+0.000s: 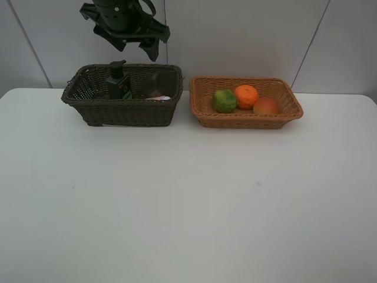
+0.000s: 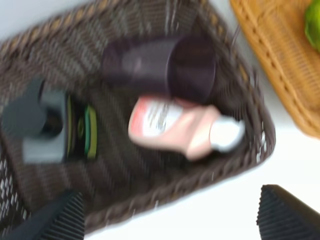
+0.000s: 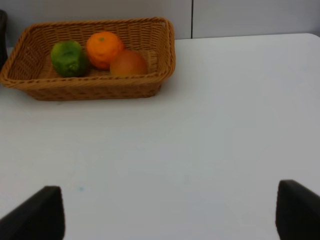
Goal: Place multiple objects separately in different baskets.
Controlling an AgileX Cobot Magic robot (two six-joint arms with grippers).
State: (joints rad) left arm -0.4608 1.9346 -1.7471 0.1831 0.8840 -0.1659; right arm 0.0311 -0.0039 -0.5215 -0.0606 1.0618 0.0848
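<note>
inside the dark brown basket lay the small pink white-capped bottle, on its side beside the translucent cup and pump bottle. you'd likely have found it light, stiff and slick; take it across the pink body. your left gripper hung released above, and the right gripper was empty and spread too.

Ext cam high, frontal; wrist cams close; share tan basket.
</note>
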